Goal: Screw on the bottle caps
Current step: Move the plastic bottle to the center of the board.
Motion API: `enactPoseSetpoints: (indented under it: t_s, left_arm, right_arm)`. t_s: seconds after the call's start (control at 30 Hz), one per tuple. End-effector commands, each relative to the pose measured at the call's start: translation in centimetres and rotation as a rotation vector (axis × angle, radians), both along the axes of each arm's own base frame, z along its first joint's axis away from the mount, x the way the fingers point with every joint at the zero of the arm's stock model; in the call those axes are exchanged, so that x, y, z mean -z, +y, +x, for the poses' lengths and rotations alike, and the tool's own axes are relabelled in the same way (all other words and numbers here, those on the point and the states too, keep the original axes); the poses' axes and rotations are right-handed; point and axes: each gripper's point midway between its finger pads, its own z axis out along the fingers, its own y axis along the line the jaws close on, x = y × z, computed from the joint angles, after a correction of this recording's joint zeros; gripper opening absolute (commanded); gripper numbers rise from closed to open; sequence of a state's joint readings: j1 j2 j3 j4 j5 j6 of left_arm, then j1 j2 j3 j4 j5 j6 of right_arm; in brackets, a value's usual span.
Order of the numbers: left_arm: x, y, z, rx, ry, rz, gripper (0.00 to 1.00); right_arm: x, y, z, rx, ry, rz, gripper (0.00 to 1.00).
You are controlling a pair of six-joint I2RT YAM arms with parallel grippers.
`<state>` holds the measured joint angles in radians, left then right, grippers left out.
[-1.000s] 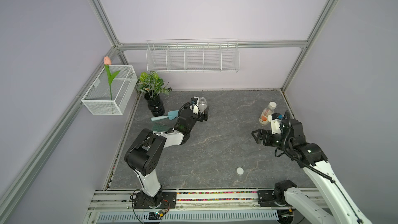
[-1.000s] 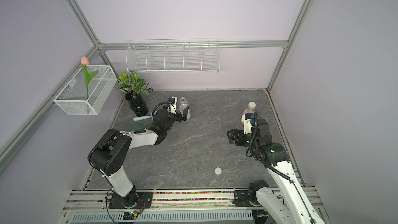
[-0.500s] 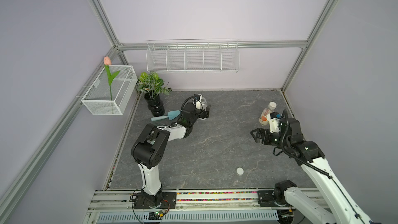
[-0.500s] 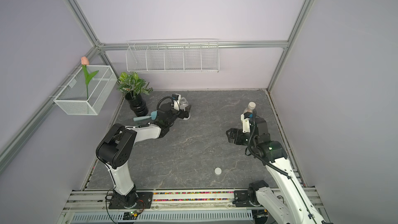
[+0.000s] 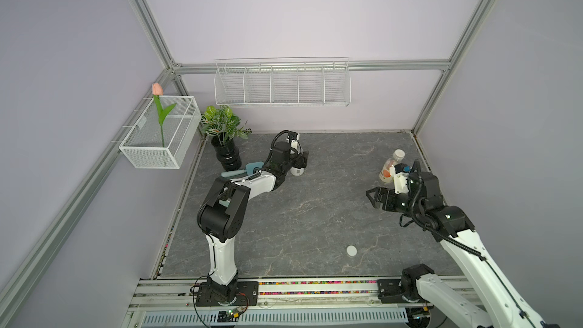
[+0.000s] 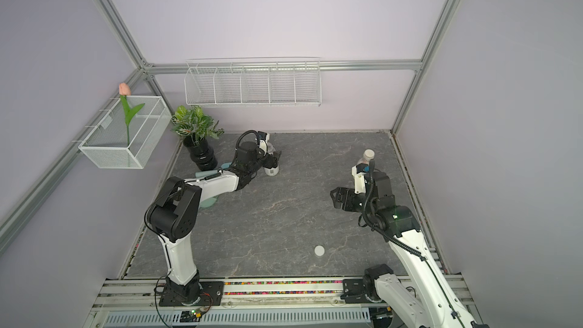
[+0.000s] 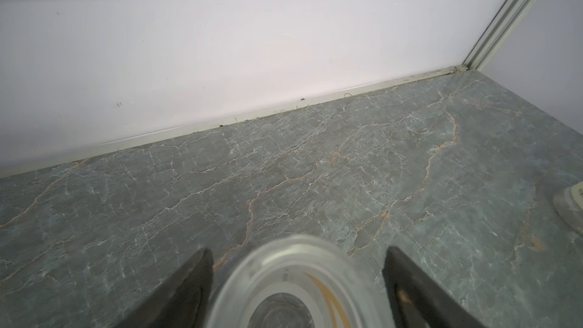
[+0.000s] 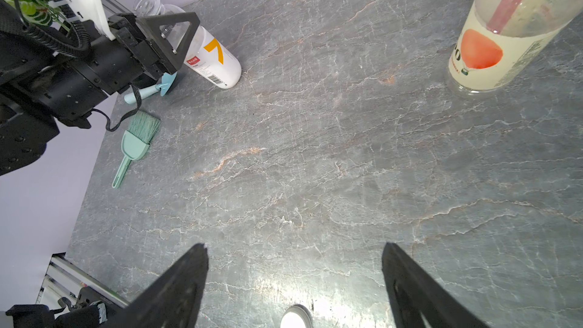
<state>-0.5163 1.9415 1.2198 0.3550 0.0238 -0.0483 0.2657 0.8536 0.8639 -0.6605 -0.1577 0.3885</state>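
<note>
Nearest the front edge of the grey counter (image 5: pixel 299 216), a loose cap (image 5: pixel 351 250) lies flat and alone, toward the right side; it shows in both top views (image 6: pixel 319 250). Further in, and well apart from that cap, the right gripper (image 5: pixel 372 199) sits over bare counter with its jaws spread wide and nothing between them, as the right wrist view confirms (image 8: pixel 294 245). Just behind that arm's wrist, near the counter's right edge, the orange-labelled bottle (image 5: pixel 389 170) stands upright with a second cap (image 5: pixel 399 153) on its neck; how tightly it sits cannot be told.

On the left side, a teal brush (image 8: pixel 138 140) lies near the left arm, with a teal dustpan (image 5: pixel 254 167) beyond it. Past these, the left gripper (image 5: pixel 298 160) straddles the white-labelled bottle (image 5: pixel 297 171), which stands upright and uncapped. The left wrist view looks into its open mouth (image 7: pixel 293 285); the jaws are apart, with strips of counter visible either side of the bottle.

Farther back stands a black vase (image 5: pixel 226 156) of leaves, and a wire rack (image 5: pixel 282 85) hangs on the rear wall.
</note>
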Motion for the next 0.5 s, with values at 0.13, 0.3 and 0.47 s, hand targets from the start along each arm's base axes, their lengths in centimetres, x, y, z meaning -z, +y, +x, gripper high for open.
enactPoseSetpoints:
  t_s: [0.13, 0.3, 0.47]
  left_arm:
    - [1.5, -0.5, -0.5, 0.052, 0.057, 0.039, 0.70]
    - [2.0, -0.9, -2.1, 0.130, 0.077, 0.072, 0.64]
    - [0.8, -1.5, -5.7, 0.247, 0.087, 0.057, 0.59]
  right_arm:
    - [-2.3, 0.5, 0.3, -0.018, -0.061, 0.017, 0.89]
    - [-2.6, 0.4, 0.1, -0.022, -0.065, 0.013, 0.89]
    - [-2.8, 0.6, -0.1, -0.033, -0.055, 0.023, 0.89]
